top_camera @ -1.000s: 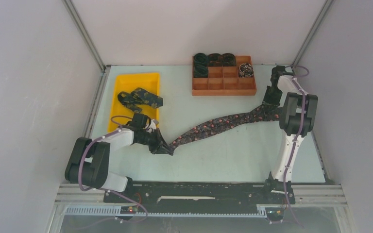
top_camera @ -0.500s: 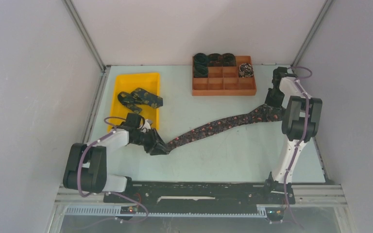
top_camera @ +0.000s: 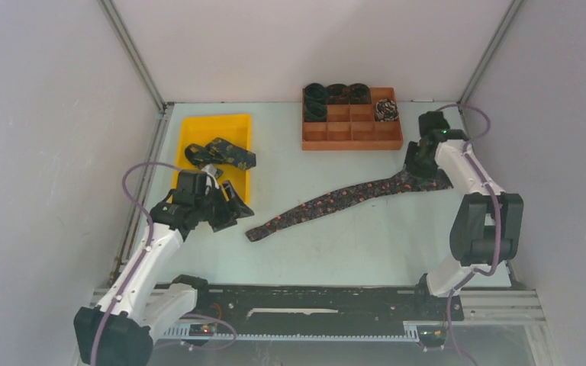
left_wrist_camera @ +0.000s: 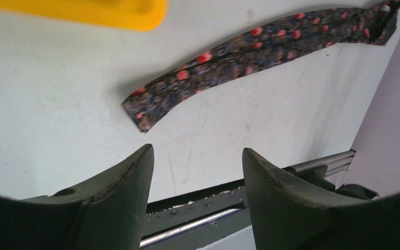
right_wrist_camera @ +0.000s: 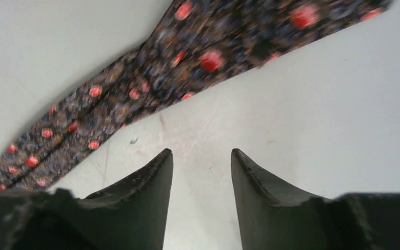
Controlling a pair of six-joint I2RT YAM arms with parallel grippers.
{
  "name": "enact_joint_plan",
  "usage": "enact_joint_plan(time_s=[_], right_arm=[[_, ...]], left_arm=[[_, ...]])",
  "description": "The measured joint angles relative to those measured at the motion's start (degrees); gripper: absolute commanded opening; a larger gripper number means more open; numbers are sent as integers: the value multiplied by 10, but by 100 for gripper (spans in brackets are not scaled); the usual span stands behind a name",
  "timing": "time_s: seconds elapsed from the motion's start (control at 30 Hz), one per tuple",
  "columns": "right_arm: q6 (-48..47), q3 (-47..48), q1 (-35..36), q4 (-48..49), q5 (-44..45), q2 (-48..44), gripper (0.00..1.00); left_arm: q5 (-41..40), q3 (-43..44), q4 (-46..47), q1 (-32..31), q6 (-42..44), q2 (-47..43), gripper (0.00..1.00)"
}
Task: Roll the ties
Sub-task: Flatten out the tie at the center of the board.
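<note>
Left hand parted, right hand parted, red-dotted tie flat

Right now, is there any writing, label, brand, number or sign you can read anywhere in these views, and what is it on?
None: no readable text shows on the spotted tie, the yellow tray, the wooden divider box, or elsewhere in the three views.

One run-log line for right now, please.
left gripper open, empty | right gripper open, empty | tie laid out on table, unrolled | rolling not started
</note>
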Motion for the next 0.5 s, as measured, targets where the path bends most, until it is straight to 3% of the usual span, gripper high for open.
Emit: enact_joint_plan(time_s=[0.2, 0.33, 0.5], right_arm=[[34, -140, 138, 67, -15, -58, 35], [76, -211, 236, 111, -23, -92, 29], [130, -232, 328, 163, -12, -96, 22]], left_arm=[[-89, 113, -12, -110, 22, 51, 48], [-117, 176, 4, -147, 33, 151, 39], [-128, 270, 12, -170, 47, 314, 34]])
